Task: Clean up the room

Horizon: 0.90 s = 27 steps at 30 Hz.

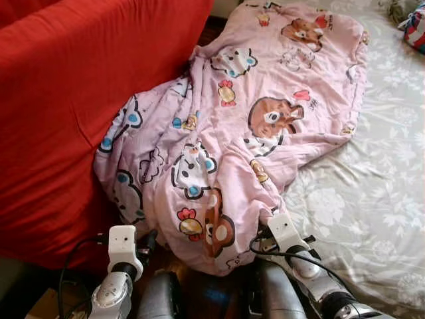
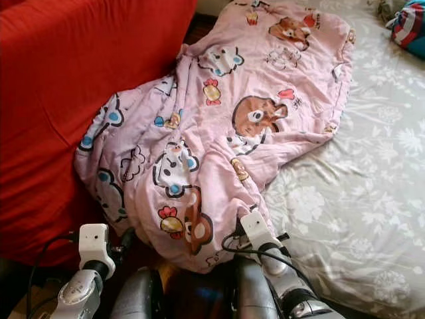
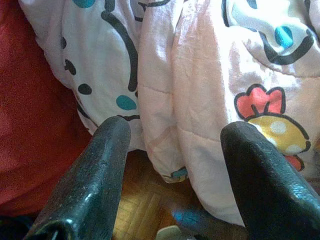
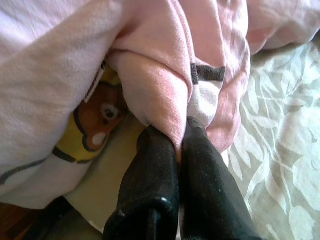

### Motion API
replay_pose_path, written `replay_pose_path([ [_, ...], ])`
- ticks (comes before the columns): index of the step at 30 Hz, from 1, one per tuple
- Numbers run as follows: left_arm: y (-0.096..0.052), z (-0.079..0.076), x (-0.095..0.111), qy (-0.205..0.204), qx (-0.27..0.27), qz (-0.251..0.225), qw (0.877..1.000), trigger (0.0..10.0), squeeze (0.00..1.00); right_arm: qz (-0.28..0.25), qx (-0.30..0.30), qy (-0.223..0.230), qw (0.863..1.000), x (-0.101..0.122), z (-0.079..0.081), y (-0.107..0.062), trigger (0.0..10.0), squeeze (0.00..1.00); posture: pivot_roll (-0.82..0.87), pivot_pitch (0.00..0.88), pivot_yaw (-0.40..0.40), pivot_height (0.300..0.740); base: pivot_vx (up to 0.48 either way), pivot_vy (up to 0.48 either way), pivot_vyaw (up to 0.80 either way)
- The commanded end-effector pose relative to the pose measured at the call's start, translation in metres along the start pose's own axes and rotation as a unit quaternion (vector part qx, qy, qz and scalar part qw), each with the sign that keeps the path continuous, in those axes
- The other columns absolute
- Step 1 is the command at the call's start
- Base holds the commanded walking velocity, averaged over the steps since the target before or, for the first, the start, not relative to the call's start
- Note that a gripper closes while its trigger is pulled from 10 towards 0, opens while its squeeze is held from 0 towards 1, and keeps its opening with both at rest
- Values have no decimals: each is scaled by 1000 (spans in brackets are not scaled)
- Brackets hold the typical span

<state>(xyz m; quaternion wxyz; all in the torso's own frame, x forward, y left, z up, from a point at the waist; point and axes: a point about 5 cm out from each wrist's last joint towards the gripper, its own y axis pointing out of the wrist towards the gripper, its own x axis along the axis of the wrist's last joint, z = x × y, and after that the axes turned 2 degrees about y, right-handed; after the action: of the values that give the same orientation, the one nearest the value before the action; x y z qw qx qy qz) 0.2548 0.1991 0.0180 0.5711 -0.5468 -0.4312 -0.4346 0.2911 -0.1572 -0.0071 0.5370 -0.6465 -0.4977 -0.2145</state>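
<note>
A pink cartoon-print blanket [image 1: 265,113] lies crumpled across the near corner of the bed and hangs down toward the floor beside a red cover. My right gripper [image 4: 177,145] is shut on a fold of the pink blanket [image 4: 160,75] at its lower edge, near the bed's corner. My left gripper [image 3: 172,145] is open just in front of the hanging pink blanket [image 3: 200,90], its fingers [image 3: 100,165] on either side of a fold, above the wooden floor. Both wrists, the left wrist [image 1: 123,246] and the right wrist [image 1: 287,234], sit in plain view at the blanket's lower edge.
A red cover [image 1: 73,100] rises at the left, touching the blanket. The bed sheet [image 1: 378,173], grey-green with white flowers, spreads to the right. A striped colourful item [image 1: 416,26] lies at the far right corner. Wooden floor [image 3: 145,205] shows below the blanket.
</note>
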Motion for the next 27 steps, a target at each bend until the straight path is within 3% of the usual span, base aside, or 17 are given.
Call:
replay_pose_path([
  [1, -3, 4, -12, 2, 5, 25, 1000, 10000, 0, 16, 5, 14, 1000, -8, 6, -3, 0, 0, 11, 168, 8, 637, 0, 0, 0],
  [2, -2, 4, -12, 2, 6, 27, 1000, 10000, 0, 16, 6, 25, 1000, -9, 6, -3, 0, 0, 9, 162, 8, 637, 0, 0, 0],
  [3, 0, 5, -13, 3, 6, 31, 999, 10000, 0, 18, 3, 64, 998, -9, 6, -3, 0, 0, 5, 151, 8, 637, 0, 0, 0],
  [5, 2, 5, -14, 3, 6, 33, 999, 10000, 0, 19, 2, 79, 997, -9, 6, -3, 0, 0, 3, 146, 9, 637, 0, 0, 0],
  [6, 4, 6, -15, 5, 6, 39, 999, 10000, 0, 19, -6, 104, 994, -9, 5, -3, 8431, 0, -2, 134, 10, 637, 0, 0, 0],
  [7, 5, 6, -16, 5, 6, 43, 999, 10000, 0, 19, -8, 113, 993, -9, 4, -2, 10000, 0, -6, 124, 12, 637, 0, 0, 0],
  [18, 18, 3, -24, 12, 3, 86, 996, 10000, 0, -7, -16, 145, 989, -5, -1, -3, 10000, 0, -42, 86, 13, 637, 0, 0, 0],
  [22, 18, 18, -31, -1, 46, 125, 991, 10000, 0, -16, -24, 157, 987, -3, -4, -3, 10000, 0, -48, 67, 7, 664, 0, 0, 0],
  [27, 15, 19, -39, -5, 52, 144, 988, 10000, 0, -19, -24, 165, 986, 0, -4, -1, 10000, 0, -48, 55, 5, 694, 0, 0, 0],
])
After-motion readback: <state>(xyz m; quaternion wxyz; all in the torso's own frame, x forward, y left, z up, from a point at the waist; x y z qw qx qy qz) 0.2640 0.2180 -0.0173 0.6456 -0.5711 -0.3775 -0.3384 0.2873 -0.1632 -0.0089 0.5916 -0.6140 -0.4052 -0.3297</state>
